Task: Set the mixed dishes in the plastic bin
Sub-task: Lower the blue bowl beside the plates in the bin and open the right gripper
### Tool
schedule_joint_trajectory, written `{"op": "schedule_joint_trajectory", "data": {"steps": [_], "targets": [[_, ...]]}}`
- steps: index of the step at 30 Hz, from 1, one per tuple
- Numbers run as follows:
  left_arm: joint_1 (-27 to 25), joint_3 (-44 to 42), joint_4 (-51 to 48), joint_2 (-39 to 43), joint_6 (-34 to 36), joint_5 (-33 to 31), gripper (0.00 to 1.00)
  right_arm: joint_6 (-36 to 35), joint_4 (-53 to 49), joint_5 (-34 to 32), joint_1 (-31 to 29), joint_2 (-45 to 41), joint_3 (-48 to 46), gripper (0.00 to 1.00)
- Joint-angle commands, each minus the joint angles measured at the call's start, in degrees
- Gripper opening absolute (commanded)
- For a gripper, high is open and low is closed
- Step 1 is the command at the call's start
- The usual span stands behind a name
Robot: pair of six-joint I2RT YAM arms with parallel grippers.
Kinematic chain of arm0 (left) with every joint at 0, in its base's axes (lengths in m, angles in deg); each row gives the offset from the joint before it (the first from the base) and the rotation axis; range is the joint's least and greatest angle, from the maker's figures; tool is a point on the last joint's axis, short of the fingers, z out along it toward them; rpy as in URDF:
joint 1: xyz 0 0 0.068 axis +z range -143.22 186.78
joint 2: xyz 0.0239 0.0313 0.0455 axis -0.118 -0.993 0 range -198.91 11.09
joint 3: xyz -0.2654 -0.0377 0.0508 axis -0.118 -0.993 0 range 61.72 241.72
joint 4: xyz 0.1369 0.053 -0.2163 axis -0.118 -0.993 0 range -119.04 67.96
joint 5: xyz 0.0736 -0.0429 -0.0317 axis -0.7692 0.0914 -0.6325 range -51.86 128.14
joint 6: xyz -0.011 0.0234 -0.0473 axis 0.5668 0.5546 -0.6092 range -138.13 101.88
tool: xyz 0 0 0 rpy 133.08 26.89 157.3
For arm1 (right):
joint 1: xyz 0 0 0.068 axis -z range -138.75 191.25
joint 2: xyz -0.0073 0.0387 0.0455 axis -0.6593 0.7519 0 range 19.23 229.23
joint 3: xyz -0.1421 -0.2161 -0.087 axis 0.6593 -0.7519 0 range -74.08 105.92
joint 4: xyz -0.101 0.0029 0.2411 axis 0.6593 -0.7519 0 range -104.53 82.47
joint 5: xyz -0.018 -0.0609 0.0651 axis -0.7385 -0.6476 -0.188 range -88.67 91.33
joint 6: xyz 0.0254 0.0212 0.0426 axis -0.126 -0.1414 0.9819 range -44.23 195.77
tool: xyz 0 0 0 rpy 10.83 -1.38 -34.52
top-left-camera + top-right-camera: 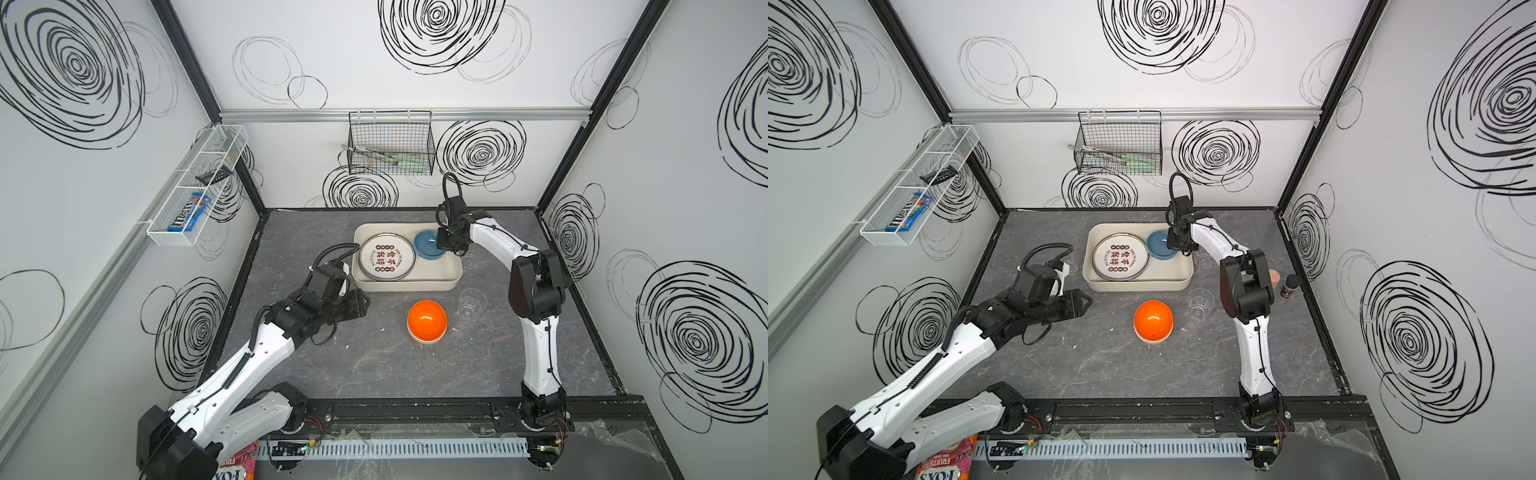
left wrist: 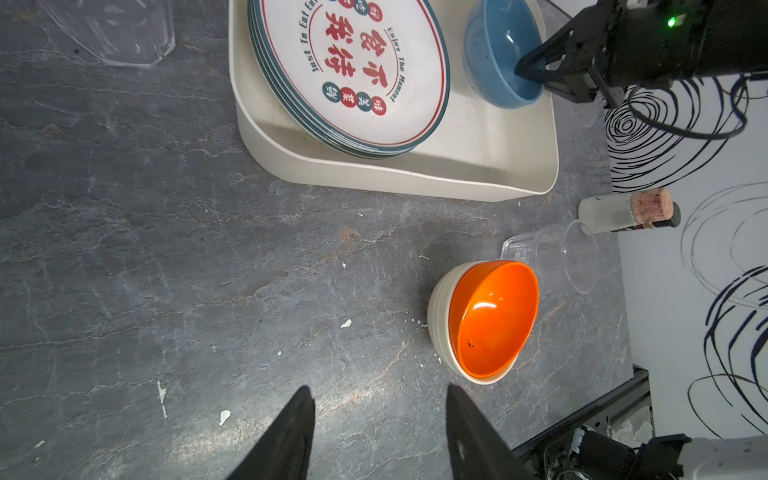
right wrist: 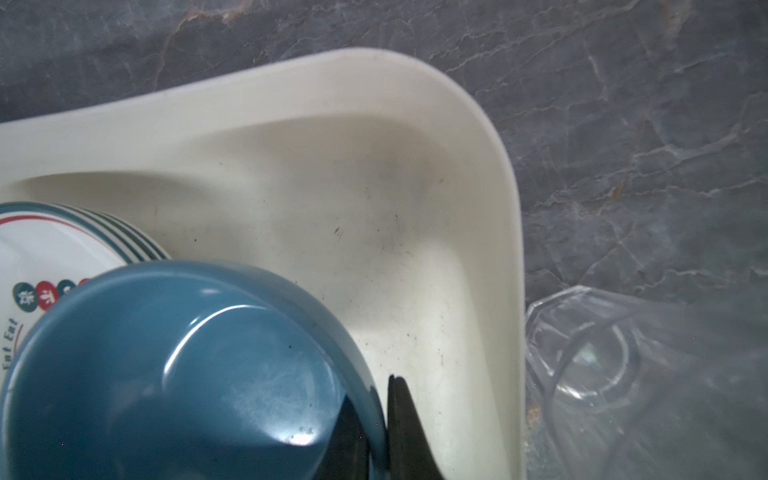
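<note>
At the back middle of the surface (image 1: 374,365), the plastic bin (image 1: 455,275) is holding stacked plates (image 1: 386,256); the right hand (image 2: 534,75) is pinching the blue bowl (image 1: 428,245) by its rim inside it. The left hand (image 2: 378,390) is hanging open, empty, facing the nested orange bowl (image 1: 427,319) and cream bowl (image 2: 440,316). Outside, clear cups (image 1: 469,305) are flanking the bin.

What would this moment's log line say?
right fingers: shut on blue bowl, in plastic bin | left fingers: open | orange bowl: on table

Glossy orange bowl (image 2: 494,320); matt cream plastic bin (image 2: 374,179); clear plastic cup (image 2: 557,257).
</note>
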Motion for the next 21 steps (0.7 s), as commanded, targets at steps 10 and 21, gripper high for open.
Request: {"op": "schedule_joint_trajectory", "data": {"steps": [10,21], "targets": [[1.26,-2.53,0.04,2.17,-1.29,0.4,0.55,1.12,-3.16,-3.83,0.9,5.95,9.42,0.02],[1.71,-2.98,0.21,1.77,-1.21,0.75,0.55,1.5,-3.03,-4.99,0.83,8.12,10.85,0.03]]}}
